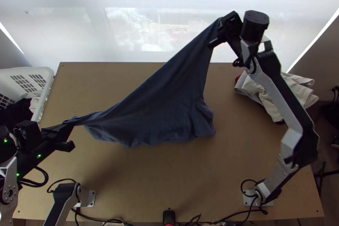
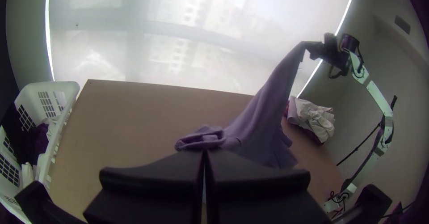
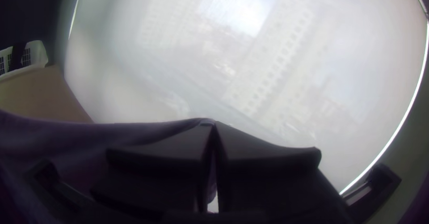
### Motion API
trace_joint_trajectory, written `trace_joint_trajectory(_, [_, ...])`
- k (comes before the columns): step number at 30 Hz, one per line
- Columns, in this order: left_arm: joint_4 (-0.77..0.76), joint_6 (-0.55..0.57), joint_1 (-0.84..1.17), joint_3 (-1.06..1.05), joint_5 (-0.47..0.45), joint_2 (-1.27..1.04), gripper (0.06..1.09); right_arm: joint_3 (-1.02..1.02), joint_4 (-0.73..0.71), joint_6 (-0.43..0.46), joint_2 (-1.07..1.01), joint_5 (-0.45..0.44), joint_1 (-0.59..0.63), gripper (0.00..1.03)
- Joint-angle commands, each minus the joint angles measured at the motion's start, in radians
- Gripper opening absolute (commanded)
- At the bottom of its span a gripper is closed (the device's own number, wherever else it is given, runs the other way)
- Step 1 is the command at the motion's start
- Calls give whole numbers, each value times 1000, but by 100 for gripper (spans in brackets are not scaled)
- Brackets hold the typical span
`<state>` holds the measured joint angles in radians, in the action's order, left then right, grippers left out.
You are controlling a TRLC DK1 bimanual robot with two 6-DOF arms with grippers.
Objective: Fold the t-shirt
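Right gripper (image 1: 220, 23) at upper end of t-shirt (image 1: 165, 99)

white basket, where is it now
In the top view, the white basket is at the left edge, alongside the left side of the table, with dark cloth in it.
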<state>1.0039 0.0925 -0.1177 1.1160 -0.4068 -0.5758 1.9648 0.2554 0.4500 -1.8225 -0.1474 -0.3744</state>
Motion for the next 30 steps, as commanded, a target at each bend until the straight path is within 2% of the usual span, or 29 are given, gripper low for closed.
trace_joint_trajectory(1, [-64,15,3,-58,36,-56,9,433,28,-36,-432,17,-3,3])
trace_joint_trajectory(5, [-126,69,18,-68,66,-134,9,421,-25,-25,-512,17,-43,3])
trace_joint_trajectory(10, [-188,108,102,-93,129,-179,9,307,-45,-73,-500,17,-58,3])
trace_joint_trajectory(11, [-200,115,118,-105,137,-182,9,284,-45,-86,-492,17,-58,7])
trace_joint_trajectory(14, [-234,139,187,-128,189,-199,9,240,-44,-157,-478,17,-52,59])
trace_joint_trajectory(17, [-264,161,245,-131,227,-208,9,207,-19,-195,-446,17,-50,98])
trace_joint_trajectory(24, [-304,150,253,-140,269,-225,9,-61,41,-194,-207,77,-136,99])
trace_joint_trajectory(28, [-338,124,239,-162,298,-225,9,-288,128,-165,-41,123,-207,98])
trace_joint_trajectory(30, [-360,124,233,-180,310,-225,9,-419,159,-122,49,132,-255,98])
